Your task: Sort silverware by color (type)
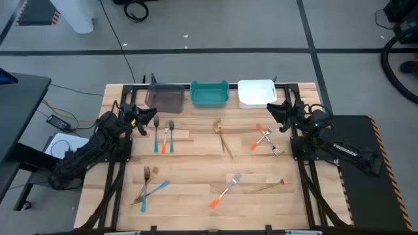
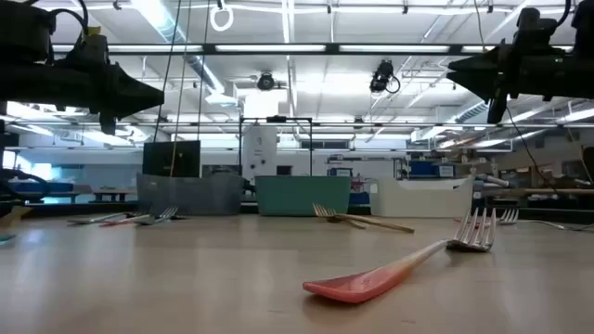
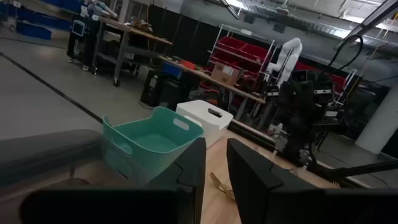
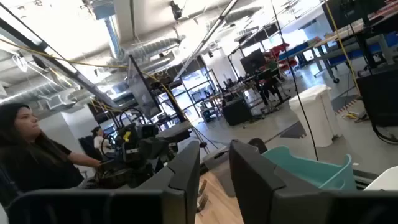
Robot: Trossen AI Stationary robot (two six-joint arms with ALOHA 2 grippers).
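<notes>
Silverware lies flat and scattered on the wooden table. A blue-handled utensil and an orange-handled fork (image 1: 164, 137) sit close to my left gripper (image 1: 154, 119). A gold piece (image 1: 223, 135) lies mid-table, and two crossed orange-handled forks (image 1: 264, 138) lie below my right gripper (image 1: 270, 110). Near the front are a gold fork crossing a blue utensil (image 1: 149, 186), an orange-handled fork (image 1: 225, 189) (image 2: 399, 269) and a gold piece (image 1: 269, 185). Both grippers hover above the table, holding nothing. A narrow gap shows between the fingers of the left gripper (image 3: 215, 171) and the right gripper (image 4: 214, 171).
Three bins stand along the far edge: dark grey (image 1: 164, 99), teal (image 1: 209, 93) (image 3: 149, 146) and white (image 1: 257, 92). The two arms flank the table's left and right sides. A person (image 4: 31, 155) sits beyond the table in the right wrist view.
</notes>
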